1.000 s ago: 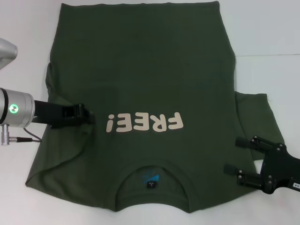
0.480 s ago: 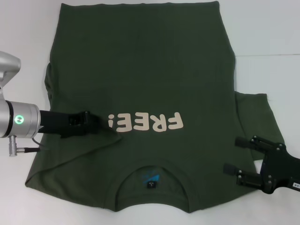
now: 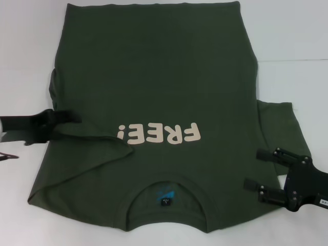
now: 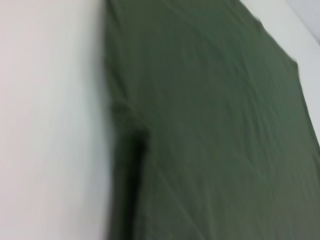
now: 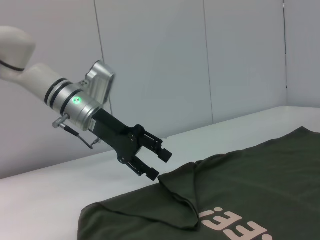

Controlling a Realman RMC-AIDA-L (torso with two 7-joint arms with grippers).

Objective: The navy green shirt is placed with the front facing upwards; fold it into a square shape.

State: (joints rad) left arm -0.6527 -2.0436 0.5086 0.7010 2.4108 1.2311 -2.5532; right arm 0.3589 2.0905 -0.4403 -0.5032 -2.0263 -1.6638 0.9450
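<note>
Nearest me, the right gripper (image 3: 259, 169) sits low at my right, its two black fingers spread apart with nothing between them, hovering at the edge of the navy green shirt (image 3: 154, 77) just beside that side's sleeve (image 3: 282, 128), which lies flat on the white table (image 3: 297, 36). A little inward from that claw I see the ribbed collar (image 3: 166, 187) with its blue label (image 3: 165, 196), closest to me, and beyond it the cream "FREE!" print (image 3: 158, 135), upside down from my seat.

Across the shirt, the left gripper (image 3: 64, 119) is at the shirt's left edge, level with the print. In the right wrist view its fingers (image 5: 162, 154) stand released, lifted clear above the cloth (image 5: 240, 190), holding nothing. Just inward of that claw the left sleeve (image 3: 89, 134) is folded over onto the chest, its tip touching the exclamation mark.

Beyond both claws the shirt's body runs flat to the hem at the far side of the table.
</note>
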